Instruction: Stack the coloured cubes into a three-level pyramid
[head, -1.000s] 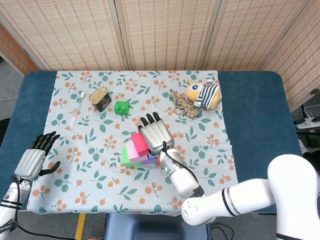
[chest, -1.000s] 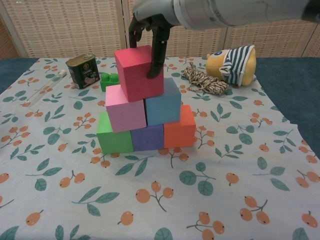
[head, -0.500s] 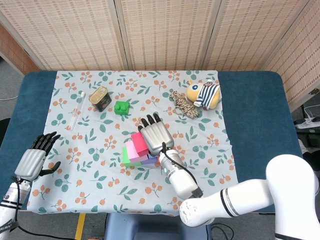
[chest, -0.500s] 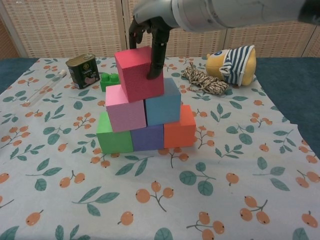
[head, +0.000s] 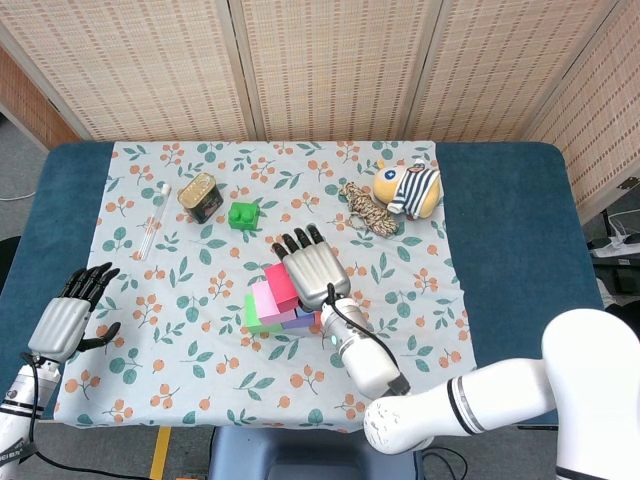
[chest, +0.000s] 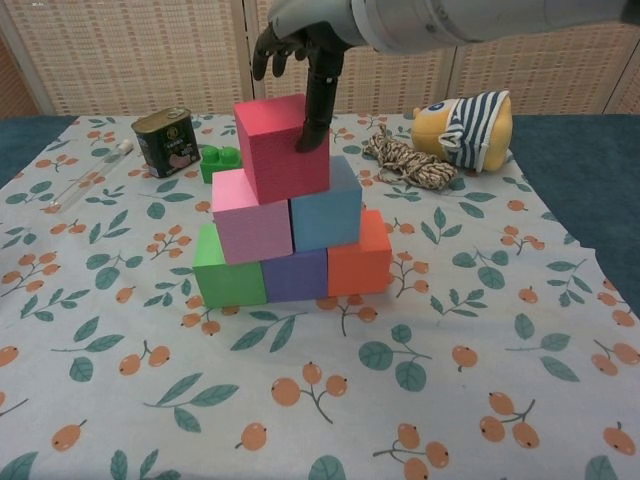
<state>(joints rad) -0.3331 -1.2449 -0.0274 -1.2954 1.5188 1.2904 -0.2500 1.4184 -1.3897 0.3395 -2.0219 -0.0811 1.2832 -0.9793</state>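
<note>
Fingers (chest: 318, 110) lifting, red cube (chest: 282, 146) straightened

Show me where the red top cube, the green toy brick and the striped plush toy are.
red top cube (chest: 278, 150): chest view, middle of its front face.
green toy brick (chest: 218, 160): chest view, its upper studs.
striped plush toy (chest: 478, 122): chest view, its striped body.

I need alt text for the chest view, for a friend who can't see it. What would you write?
A pyramid of coloured cubes stands on a floral tablecloth: green, purple and orange below, pink and blue above, a red cube on top. The robot's right hand reaches down, one finger against the red cube. Behind lie a tin, a rope and a plush toy.
</note>
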